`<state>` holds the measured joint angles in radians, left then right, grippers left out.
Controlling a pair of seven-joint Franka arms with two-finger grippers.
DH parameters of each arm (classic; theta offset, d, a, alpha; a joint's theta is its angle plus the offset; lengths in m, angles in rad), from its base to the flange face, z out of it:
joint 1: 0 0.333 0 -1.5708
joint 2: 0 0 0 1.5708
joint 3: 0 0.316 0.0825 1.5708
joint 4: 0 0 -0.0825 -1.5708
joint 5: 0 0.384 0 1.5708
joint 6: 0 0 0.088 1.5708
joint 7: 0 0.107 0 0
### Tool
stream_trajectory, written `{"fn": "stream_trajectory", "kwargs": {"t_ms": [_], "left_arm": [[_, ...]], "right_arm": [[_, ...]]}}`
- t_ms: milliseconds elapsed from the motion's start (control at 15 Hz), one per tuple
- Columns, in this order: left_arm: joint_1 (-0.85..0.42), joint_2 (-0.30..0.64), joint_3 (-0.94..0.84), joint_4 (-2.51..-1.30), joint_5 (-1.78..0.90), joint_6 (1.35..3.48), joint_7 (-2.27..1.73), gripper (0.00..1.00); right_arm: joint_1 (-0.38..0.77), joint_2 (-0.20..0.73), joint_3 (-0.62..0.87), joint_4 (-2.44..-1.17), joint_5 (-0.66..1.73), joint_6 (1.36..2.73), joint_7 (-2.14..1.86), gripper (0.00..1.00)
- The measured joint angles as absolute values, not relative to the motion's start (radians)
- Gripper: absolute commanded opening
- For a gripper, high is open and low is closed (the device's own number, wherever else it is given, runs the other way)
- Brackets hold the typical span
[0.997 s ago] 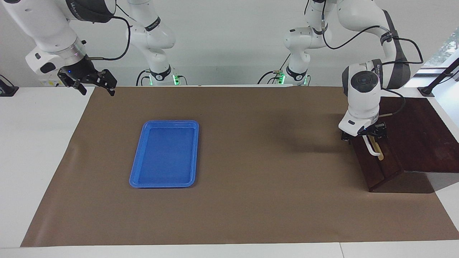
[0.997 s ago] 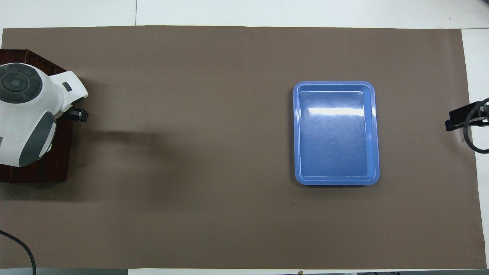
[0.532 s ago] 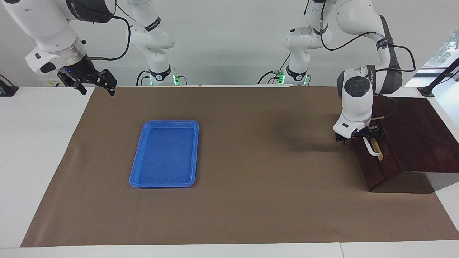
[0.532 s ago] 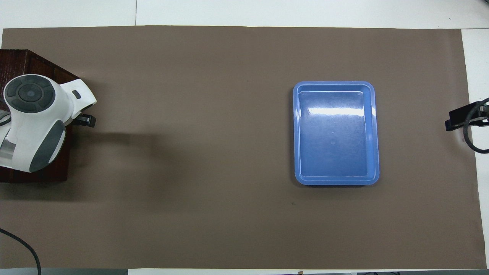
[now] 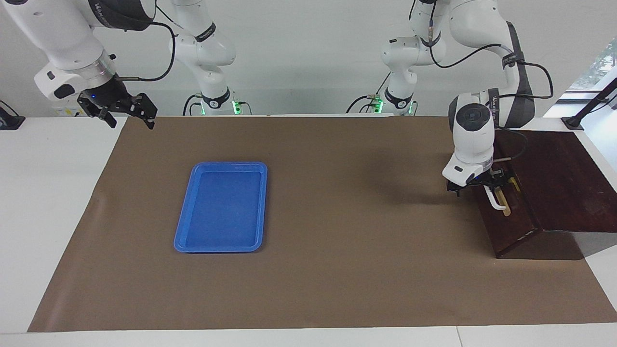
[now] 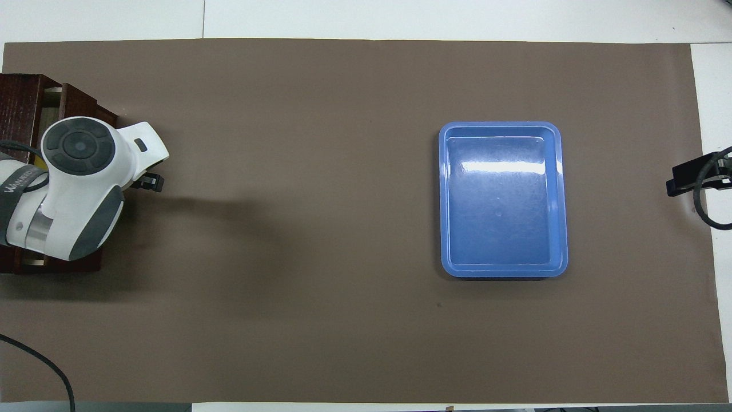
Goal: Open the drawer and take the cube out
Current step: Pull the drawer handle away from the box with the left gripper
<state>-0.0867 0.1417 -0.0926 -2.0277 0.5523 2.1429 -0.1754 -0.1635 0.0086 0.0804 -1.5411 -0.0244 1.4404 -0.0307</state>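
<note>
My left gripper (image 5: pixel 487 185) is open at the white bar handle (image 5: pixel 496 200) of the drawer (image 5: pixel 506 219), at the left arm's end of the bench; the dark wooden box (image 5: pixel 559 188) sits against that edge. From overhead, slivers of pale wood (image 6: pixel 52 90) show between the drawer front and the box. The cube is not visible to me. My right gripper (image 5: pixel 127 113), fingers spread, waits over the middle of the right arm's end of the bench. A blue tray (image 5: pixel 185 226) lies toward the right arm's end.
</note>
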Motion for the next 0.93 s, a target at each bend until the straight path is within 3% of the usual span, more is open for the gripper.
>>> {"fn": "stream_trajectory", "kwargs": {"t_ms": [399, 930], "left_arm": [[-0.203, 0.141, -0.098, -2.019, 0.526, 2.080, -0.219, 1.00], [-0.219, 0.138, -0.100, -1.954, 0.441, 1.997, -0.216, 1.00]], "right_arm": [[-0.164, 0.009, 0.080, -1.541, -0.024, 1.440, -0.031, 1.00], [-0.164, 0.009, 0.077, -1.541, -0.024, 1.440, -0.031, 1.00]]}}
